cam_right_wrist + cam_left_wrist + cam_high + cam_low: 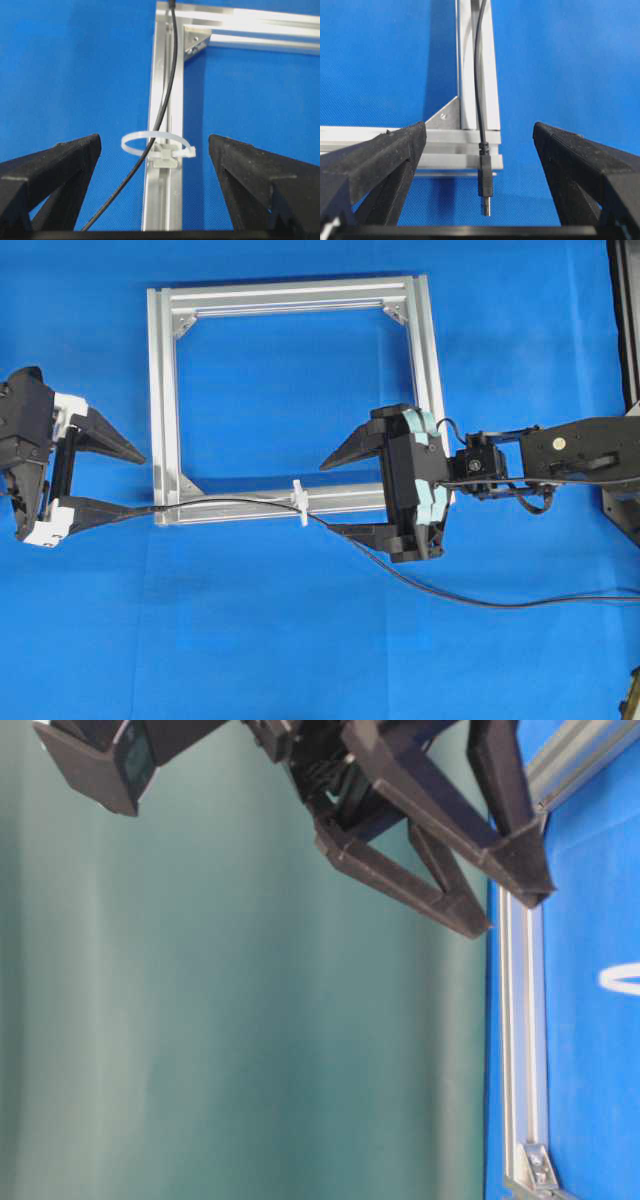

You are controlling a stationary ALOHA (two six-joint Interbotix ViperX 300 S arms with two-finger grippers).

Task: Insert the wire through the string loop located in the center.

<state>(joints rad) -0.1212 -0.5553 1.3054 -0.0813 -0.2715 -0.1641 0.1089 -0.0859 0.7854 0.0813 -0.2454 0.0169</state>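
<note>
Wire [240, 502] runs along the frame's [160, 390] near rail, passing through the string loop [299, 502], plug past the corner. Left end effector [125, 480] and right end effector [335, 497] both gape wide, empty.

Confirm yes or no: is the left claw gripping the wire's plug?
No: in the left wrist view the plug lies free between the spread fingers of the left claw, touching neither.

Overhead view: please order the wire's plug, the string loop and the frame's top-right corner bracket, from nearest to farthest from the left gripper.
From the left gripper:
1. Wire's plug, beside its lower finger.
2. String loop, midway along the frame's bottom rail.
3. Top-right corner bracket, far upper right.
</note>
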